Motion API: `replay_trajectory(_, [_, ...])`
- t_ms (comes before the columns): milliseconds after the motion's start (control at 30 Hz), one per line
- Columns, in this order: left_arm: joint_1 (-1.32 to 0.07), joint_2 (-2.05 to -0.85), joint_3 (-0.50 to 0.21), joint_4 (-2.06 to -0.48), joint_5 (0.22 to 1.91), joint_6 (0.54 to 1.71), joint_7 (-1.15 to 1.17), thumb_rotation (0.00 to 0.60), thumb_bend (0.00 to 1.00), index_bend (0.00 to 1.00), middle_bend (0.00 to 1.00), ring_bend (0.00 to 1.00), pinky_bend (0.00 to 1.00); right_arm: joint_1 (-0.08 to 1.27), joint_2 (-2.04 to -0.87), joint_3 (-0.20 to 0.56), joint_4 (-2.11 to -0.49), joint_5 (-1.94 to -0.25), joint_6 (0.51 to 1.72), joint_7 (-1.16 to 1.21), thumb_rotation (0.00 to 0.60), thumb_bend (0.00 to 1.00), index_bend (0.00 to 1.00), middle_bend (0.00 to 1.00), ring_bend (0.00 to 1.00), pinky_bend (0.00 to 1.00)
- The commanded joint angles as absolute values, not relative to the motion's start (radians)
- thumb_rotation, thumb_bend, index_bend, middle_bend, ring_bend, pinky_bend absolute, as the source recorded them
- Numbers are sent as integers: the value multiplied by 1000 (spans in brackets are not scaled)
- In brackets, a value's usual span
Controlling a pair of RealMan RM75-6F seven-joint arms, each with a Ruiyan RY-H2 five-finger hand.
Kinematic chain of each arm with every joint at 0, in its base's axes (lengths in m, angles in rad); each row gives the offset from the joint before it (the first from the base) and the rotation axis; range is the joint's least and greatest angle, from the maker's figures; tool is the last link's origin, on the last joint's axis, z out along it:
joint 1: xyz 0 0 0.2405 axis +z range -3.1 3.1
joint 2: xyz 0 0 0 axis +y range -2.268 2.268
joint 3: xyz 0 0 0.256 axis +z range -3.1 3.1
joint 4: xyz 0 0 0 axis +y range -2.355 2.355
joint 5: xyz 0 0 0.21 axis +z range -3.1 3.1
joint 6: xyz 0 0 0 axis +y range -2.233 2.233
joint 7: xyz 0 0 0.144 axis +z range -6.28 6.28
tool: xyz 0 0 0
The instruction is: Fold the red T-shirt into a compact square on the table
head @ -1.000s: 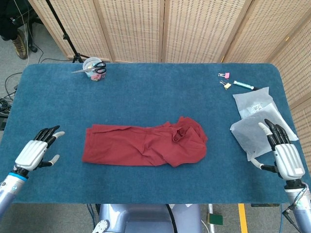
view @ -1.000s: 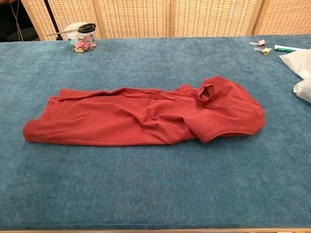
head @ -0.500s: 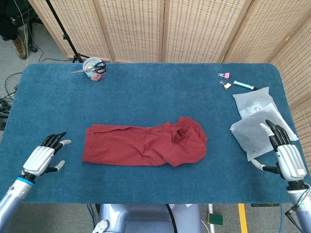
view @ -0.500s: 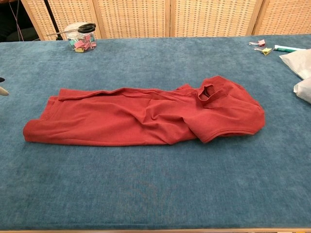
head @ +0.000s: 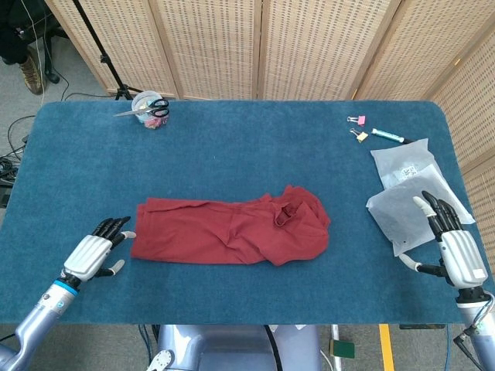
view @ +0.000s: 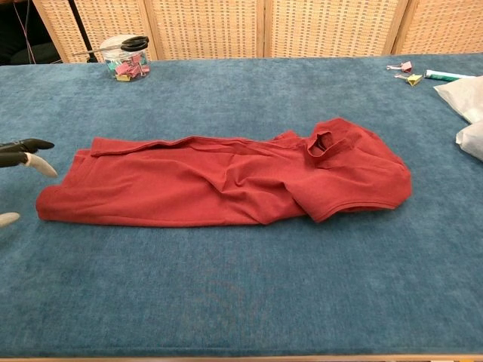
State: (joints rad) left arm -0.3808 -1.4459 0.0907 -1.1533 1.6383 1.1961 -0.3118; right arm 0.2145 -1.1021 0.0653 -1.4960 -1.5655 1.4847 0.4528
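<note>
Head view: my left hand [head: 94, 253] hovers empty, fingers spread, just left of the red T-shirt [head: 232, 230]. My right hand [head: 455, 246], likewise spread and empty, sits well to its right.

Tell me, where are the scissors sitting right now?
The scissors rest across the top of a small clear jar of clips, at the table's far left corner in both views, well behind the red T-shirt.

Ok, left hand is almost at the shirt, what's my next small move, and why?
Probably ease the left hand the last bit toward the shirt and take hold of its near-left end. The hand is open, fingers apart, just short of the cloth and not touching it. The shirt lies as a long band, so that end likely needs folding over. The right hand hovers open by the bags.
</note>
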Motion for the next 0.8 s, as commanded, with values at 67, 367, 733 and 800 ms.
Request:
replay_trajectory(67, [-380, -1481, 100, -1110, 1652, 1205, -323, 600, 372, 291, 0, 0, 0, 214, -1102, 67, -1494, -1566, 1483, 457, 600, 0, 0, 0, 0, 0])
replay_trajectory(367, [-392, -1529, 110, -1061, 1672, 1207, -331, 600, 378, 328, 0, 0, 0, 212, -1101, 72, -1493, -1566, 1479, 475, 600, 0, 0, 0, 0, 0])
replay_trajectory(733, [-404, -1566, 108, -1035, 1664, 1191, -313, 600, 401, 396, 0, 0, 0, 210, -1097, 76, -1489, -1565, 1474, 502, 600, 0, 0, 0, 0, 0])
replay_trajectory(800, [-406, -1567, 107, -1036, 1663, 1191, -314, 600, 405, 403, 0, 0, 0, 209, -1097, 78, -1489, -1564, 1473, 506, 600, 0, 0, 0, 0, 0])
